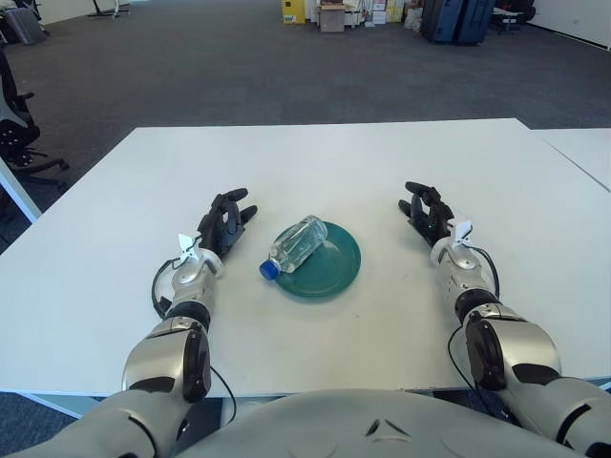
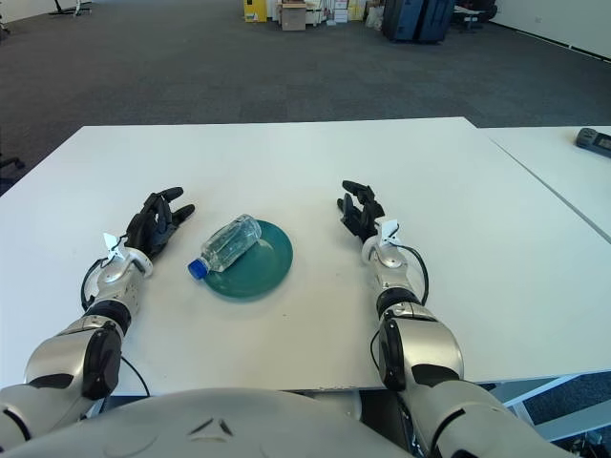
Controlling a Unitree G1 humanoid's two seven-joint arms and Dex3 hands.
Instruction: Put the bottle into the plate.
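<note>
A clear plastic bottle (image 1: pixel 297 244) with a blue cap lies on its side across the left part of a round green plate (image 1: pixel 329 270); its capped end sticks out over the plate's left rim. My left hand (image 1: pixel 223 221) shows just left of the bottle, fingers spread, holding nothing. My right hand (image 1: pixel 426 212) shows to the right of the plate, a hand's width away, fingers spread, holding nothing.
The white table (image 1: pixel 334 162) stretches well beyond the plate. A second white table (image 1: pixel 584 148) adjoins at the right, with a dark device (image 2: pixel 594 139) on it. Office chairs (image 1: pixel 14 124) stand at the far left, boxes and cases across the grey carpet.
</note>
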